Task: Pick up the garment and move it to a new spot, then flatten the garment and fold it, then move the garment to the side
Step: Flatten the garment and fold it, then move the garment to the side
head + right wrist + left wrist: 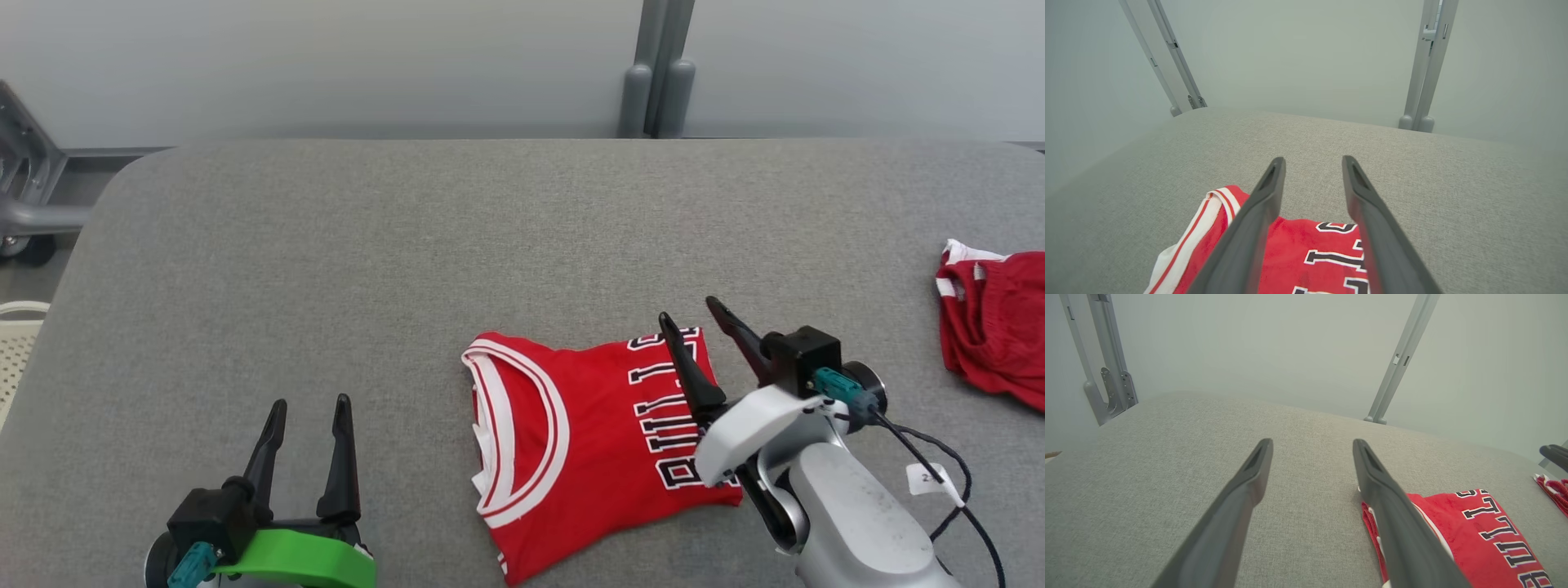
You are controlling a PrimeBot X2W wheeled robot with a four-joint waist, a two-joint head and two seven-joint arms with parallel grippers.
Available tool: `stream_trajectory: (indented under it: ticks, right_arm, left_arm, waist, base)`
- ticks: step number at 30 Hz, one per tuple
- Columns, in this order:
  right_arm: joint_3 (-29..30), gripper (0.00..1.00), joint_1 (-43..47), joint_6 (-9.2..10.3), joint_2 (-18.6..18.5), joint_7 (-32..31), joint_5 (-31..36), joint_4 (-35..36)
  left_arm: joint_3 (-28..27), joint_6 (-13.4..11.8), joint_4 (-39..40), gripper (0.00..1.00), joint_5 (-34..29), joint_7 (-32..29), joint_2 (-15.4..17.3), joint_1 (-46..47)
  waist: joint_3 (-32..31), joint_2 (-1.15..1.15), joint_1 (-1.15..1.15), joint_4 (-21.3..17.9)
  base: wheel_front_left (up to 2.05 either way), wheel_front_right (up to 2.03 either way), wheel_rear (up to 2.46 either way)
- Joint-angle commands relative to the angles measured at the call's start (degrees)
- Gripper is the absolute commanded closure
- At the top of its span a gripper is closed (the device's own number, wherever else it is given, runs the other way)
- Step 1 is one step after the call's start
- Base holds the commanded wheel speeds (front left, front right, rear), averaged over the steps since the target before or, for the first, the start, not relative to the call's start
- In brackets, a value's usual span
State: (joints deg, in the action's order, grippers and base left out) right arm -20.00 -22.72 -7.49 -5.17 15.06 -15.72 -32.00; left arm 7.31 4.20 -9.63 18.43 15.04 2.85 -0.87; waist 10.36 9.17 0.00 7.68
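The garment [588, 441] is a red jersey with white trim and black-and-white lettering. It lies folded and flat on the grey table [326, 269], near the front, right of centre. My right gripper [688, 310] hovers over the jersey's right edge, its fingers apart with nothing between them. In the right wrist view the gripper [1313, 159] points past the jersey [1306, 241] toward bare table. My left gripper [311, 402] stands open at the lower left, well left of the jersey. From the left wrist, the gripper [1312, 442] is over bare table, with the jersey [1486, 526] to its right.
A second red garment with white trim [992, 327] lies bunched at the table's right edge; it is also in the left wrist view [1553, 490]. Grey frame posts [657, 73] stand behind the table. A pale perforated bin [16, 343] sits off the left edge.
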Motion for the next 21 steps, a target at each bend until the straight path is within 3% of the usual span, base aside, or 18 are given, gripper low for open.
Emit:
stream_trajectory:
  ticks: [1,10,21]
  right_arm:
    - [1.76,0.0,2.11,0.01,-0.7,0.17,1.15,1.31]
    - [7.98,0.0,7.95,0.01,-2.35,-0.49,3.57,3.75]
    - [12.62,0.0,13.85,0.01,-0.93,-1.6,4.35,7.78]
  left_arm:
    - [-0.02,-0.22,0.11,0.0,-0.59,0.15,0.21,-0.8]
    - [-1.19,-0.3,0.02,0.0,-1.1,0.14,0.45,-2.15]
    - [-1.78,0.01,-0.25,0.0,-1.28,0.15,0.4,-2.8]
  waist:
    - [-1.95,0.0,0.0,-2.57]
    - [-3.52,0.0,0.0,-5.21]
    - [-4.38,0.0,0.0,-5.9]
  base:
    - [0.0,0.0,0.0]
    - [0.0,0.0,0.0]
    - [0.0,0.0,0.0]
